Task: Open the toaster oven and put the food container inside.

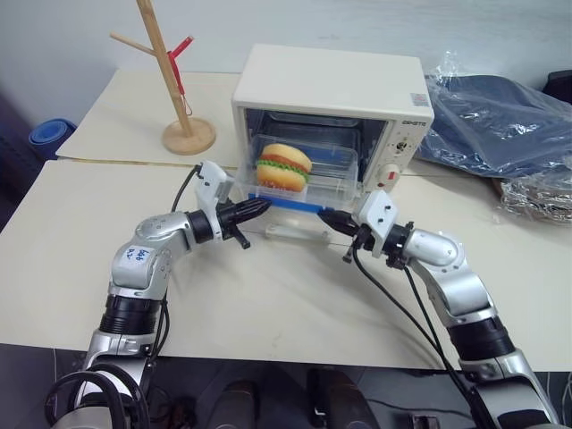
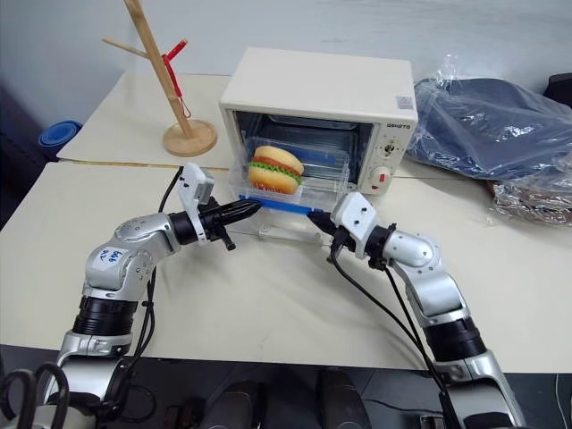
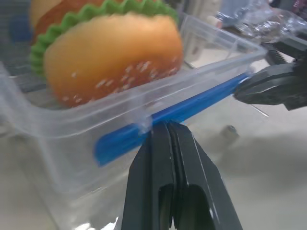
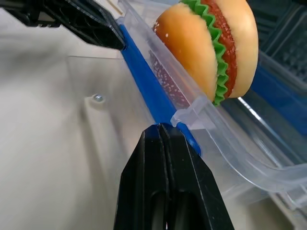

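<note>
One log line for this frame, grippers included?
oven: door open | container: halfway in | left gripper: shut at blue strip | right gripper: same

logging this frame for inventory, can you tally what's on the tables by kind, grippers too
toaster oven: 1
food container: 1
toy hamburger: 1
wooden stand: 1
plastic-wrapped bundles at the robot's right: 2
grippers, both shut at the container's blue strip: 2, left gripper and right gripper
total: 8
</note>
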`<state>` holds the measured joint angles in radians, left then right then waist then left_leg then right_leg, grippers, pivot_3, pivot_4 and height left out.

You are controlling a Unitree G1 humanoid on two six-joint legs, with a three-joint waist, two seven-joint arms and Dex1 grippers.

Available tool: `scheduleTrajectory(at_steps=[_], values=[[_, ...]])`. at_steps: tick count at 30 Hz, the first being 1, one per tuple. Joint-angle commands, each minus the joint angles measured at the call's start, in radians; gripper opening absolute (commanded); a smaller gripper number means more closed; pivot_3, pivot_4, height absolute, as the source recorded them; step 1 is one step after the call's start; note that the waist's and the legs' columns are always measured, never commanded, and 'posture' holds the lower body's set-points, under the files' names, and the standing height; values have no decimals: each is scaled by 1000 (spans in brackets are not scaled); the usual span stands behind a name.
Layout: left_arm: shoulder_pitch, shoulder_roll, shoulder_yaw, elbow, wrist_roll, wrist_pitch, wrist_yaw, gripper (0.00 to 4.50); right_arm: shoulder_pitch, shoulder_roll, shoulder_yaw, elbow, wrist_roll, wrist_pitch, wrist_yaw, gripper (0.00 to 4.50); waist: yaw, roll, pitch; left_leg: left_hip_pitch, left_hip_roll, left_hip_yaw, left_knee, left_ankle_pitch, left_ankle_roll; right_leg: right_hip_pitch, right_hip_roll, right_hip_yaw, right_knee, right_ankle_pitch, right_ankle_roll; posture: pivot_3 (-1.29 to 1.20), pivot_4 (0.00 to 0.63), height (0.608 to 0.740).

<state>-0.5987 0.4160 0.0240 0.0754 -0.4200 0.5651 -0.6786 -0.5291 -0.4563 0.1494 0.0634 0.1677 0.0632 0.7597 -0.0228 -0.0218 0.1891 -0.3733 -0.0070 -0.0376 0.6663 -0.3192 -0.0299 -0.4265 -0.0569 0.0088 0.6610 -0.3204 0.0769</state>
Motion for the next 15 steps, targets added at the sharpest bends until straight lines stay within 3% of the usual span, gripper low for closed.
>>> scheduleTrajectory(at_steps=[1, 7, 15], values=[[-63, -27, 42, 57, 27, -71, 57, 27, -81, 32, -26, 96, -36, -76, -45, 31, -5, 0, 0, 0, 0, 0, 0, 0, 0, 0, 0, 0, 0, 0, 0, 0, 150, 740], [-174, -114, 59, 244, 66, -191, 143, 27, -228, 95, -48, 354, -110, -174, -173, 31, -6, 0, 0, 2, 0, 3, 0, 1, -1, -1, 0, 0, 2, 0, 0, 0, 150, 740], [-232, -157, 72, 363, 102, -296, 182, 27, -269, 129, -52, 437, -109, -215, -159, 31, -6, 0, 0, -1, 0, 4, 0, 0, 0, -1, -1, -1, 1, 1, 2, 0, 150, 740]])
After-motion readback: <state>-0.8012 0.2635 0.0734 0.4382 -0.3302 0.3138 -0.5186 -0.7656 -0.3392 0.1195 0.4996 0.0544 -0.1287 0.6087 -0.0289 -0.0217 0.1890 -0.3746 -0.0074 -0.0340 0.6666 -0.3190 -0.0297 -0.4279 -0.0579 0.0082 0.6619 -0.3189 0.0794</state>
